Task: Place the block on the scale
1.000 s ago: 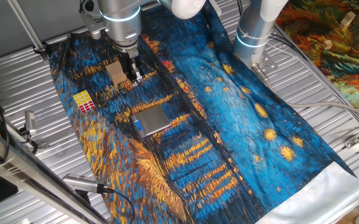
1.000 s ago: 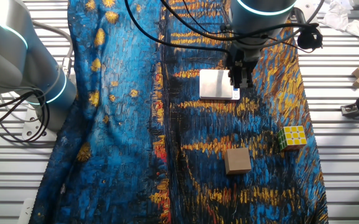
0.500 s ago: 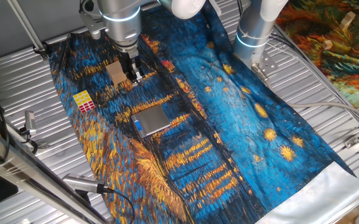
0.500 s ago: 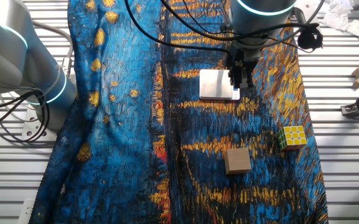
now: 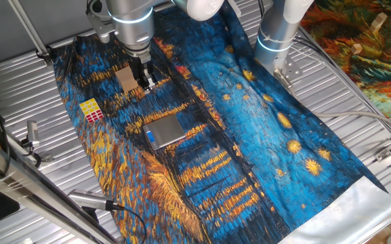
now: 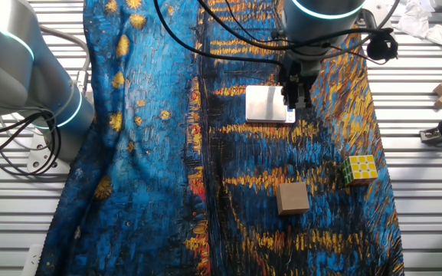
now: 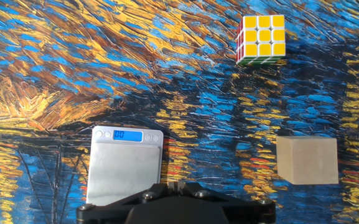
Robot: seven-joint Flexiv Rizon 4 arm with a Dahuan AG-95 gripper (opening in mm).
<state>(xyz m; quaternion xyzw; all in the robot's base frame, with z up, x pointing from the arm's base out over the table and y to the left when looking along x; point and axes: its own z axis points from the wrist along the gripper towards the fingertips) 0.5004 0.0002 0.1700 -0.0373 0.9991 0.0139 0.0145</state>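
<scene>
Block, a small puzzle cube [image 7: 261,40] with yellow, red and white stickers, lay on the blue and orange painted cloth [image 5: 263,129] over the worktop, well apart from the black two-finger gripper [image 6: 296,98]. That gripper hung empty above the silver-grey flat digital scale [image 7: 126,163]; its fingers were closed together. A plain tan wooden cube [image 7: 307,160] sat near the block.

In the hand view, the scale [image 7: 127,163] lay on the cloth [image 7: 55,74] at lower centre-left of the frame, the wooden block [image 7: 307,160] at lower right, and the block [image 7: 262,38] at upper right. All three lay well apart. In one fixed view, the gripper [image 5: 144,81] hung just right of the wooden block [image 5: 125,78], above the scale [image 5: 165,130] in the frame.
</scene>
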